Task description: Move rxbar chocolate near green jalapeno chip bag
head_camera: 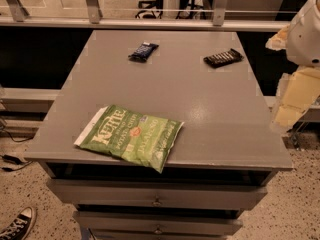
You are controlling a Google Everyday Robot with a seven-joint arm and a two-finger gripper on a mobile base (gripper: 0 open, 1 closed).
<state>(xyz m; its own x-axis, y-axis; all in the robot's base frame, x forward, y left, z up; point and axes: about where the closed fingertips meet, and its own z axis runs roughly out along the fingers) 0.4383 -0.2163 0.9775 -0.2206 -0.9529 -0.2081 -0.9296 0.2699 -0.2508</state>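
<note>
The rxbar chocolate [223,58], a long flat dark bar with pale lettering, lies at the back right of the grey table [200,114]. The green jalapeno chip bag [129,136], large and light green with white "Kettle" lettering, lies flat at the front left, one corner hanging over the front edge. My gripper [294,100] hangs off the table's right edge, below the white arm [305,31]. It is level with the table's middle, in front of and to the right of the bar, and touches nothing.
A shorter dark blue-black snack wrapper [143,51] lies at the back middle of the table. Drawers [157,196] sit under the tabletop. A railing [150,21] runs behind the table. A shoe [17,224] is on the floor at the lower left.
</note>
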